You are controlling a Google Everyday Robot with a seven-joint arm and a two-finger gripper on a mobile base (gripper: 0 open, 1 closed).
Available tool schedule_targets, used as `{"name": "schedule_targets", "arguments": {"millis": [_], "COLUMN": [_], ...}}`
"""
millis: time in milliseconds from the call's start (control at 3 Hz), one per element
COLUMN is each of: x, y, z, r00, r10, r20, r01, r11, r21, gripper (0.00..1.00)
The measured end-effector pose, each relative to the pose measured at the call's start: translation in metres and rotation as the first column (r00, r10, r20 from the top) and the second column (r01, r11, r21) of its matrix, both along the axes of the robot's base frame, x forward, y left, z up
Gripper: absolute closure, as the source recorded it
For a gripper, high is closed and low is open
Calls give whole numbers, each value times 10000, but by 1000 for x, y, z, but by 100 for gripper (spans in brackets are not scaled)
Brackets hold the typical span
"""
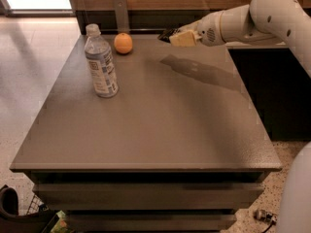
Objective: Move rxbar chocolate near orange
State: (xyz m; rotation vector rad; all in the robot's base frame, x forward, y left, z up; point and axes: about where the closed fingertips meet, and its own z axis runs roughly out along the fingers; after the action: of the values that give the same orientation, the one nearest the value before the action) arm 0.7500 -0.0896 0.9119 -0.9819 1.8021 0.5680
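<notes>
The orange point(123, 43) sits near the table's far edge, left of centre. My gripper point(178, 36) is in the air above the far edge of the table, to the right of the orange, and is shut on the rxbar chocolate point(168, 33), whose black end sticks out to the left of the fingers. The bar is held clear of the tabletop, and its shadow falls on the table below it. The white arm reaches in from the upper right.
A clear water bottle point(101, 63) stands upright on the grey table point(146, 130), in front of and left of the orange. A wooden wall with a metal bracket point(121, 11) runs behind the table. Dark cabinet to the right.
</notes>
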Motion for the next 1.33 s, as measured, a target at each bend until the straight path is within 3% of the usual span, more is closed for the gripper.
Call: {"name": "schedule_targets", "arguments": {"millis": [333, 667, 1000, 1333], "x": [37, 63, 73, 72], "y": [29, 62, 78, 79], "z": [23, 19, 4, 3], "r00": [9983, 9968, 9972, 9971], "r10": [75, 340, 525, 541], "r20": [586, 721, 536, 527], "r01": [-76, -357, -543, -559], "r11": [10000, 9991, 9980, 9979], "r21": [27, 225, 338, 330], "gripper": [100, 100, 97, 75]}}
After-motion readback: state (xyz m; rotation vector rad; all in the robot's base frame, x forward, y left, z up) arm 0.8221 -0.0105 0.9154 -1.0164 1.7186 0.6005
